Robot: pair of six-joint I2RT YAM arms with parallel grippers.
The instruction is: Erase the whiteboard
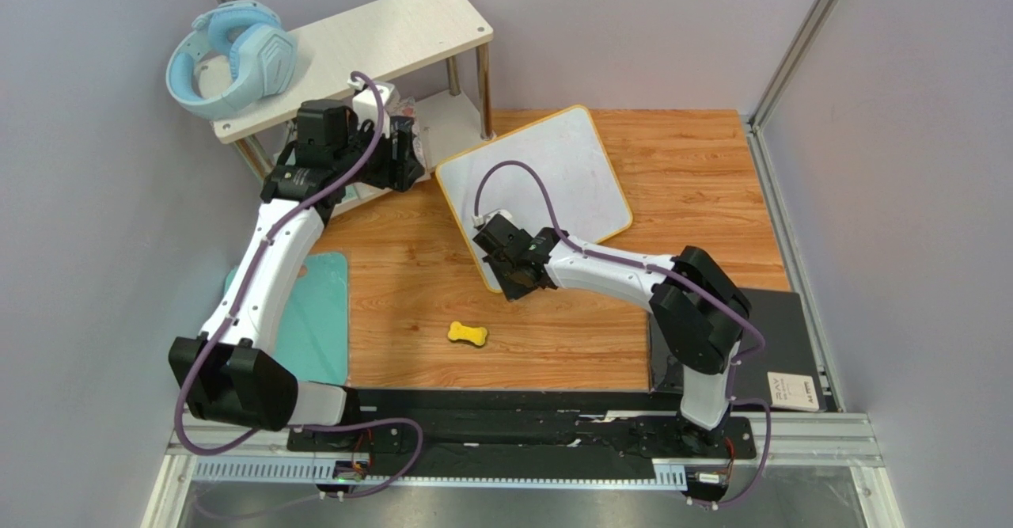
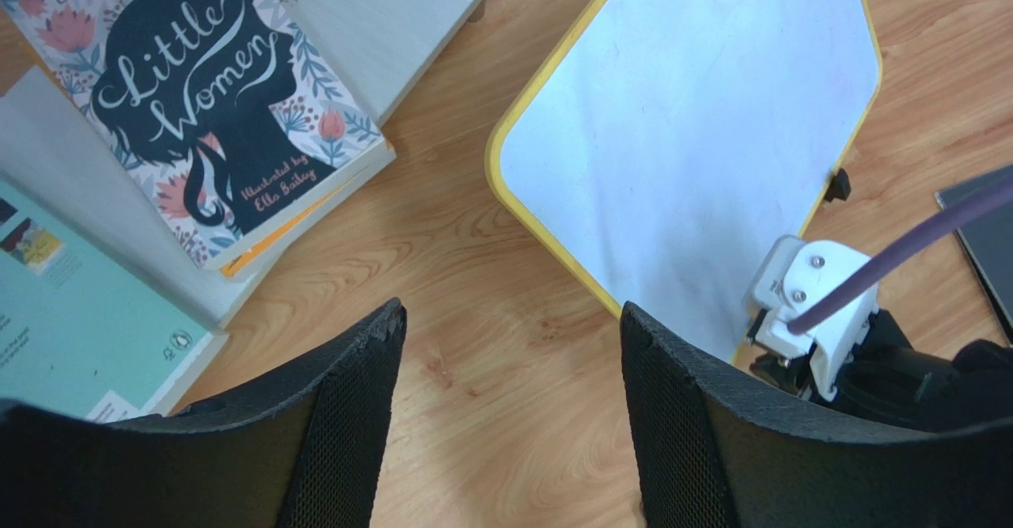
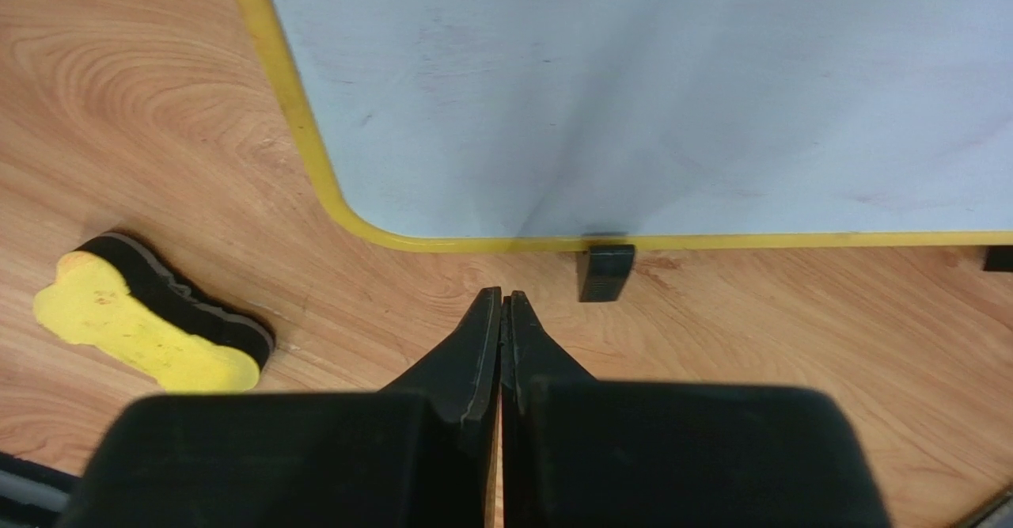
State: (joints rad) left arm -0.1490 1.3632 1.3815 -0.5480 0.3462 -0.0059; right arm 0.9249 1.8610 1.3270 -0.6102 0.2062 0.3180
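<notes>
Though grey walls (image 1: 71,255) surround it, the wooden tabletop (image 1: 416,279) bears the whiteboard (image 1: 583,154).

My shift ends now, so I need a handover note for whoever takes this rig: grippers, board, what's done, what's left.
Left gripper: open, empty, over the table by the shelf.
Right gripper: shut, empty, just off the whiteboard edge that has the black feet.
Whiteboard: flat on the table, no dark marks visible, only faint smudges.
Yellow eraser: on the table, apart from the board.
Done: erasing looks complete.
Left: probably only a check of the smudges.
</notes>
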